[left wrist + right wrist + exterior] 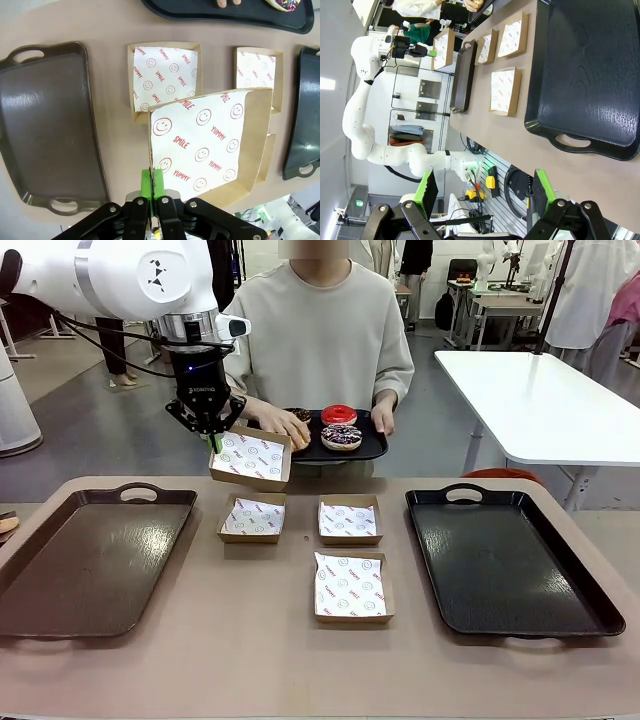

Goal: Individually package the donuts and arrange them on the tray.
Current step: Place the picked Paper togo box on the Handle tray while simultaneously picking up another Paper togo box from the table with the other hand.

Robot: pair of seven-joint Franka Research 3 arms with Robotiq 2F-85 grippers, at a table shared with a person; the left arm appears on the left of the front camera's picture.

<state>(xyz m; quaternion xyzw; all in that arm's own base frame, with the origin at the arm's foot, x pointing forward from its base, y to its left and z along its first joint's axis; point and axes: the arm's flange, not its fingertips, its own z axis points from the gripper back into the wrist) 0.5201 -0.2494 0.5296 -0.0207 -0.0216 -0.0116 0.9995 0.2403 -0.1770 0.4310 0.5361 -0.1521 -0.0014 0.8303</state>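
Dark donut [299, 415] half hidden behind the person's hand [272, 421], lifted box [250, 457] just below that hand; sprinkled donut [286, 4] cropped at the left wrist view's top edge.

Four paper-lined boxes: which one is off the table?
The far-left box, pinched by its edge in the left gripper and held up near the person's tray. The other three boxes lie flat on the table.

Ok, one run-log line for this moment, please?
left hand: shut on lifted paper-lined box; right hand: open; donuts: on person's black tray; table: three empty boxes
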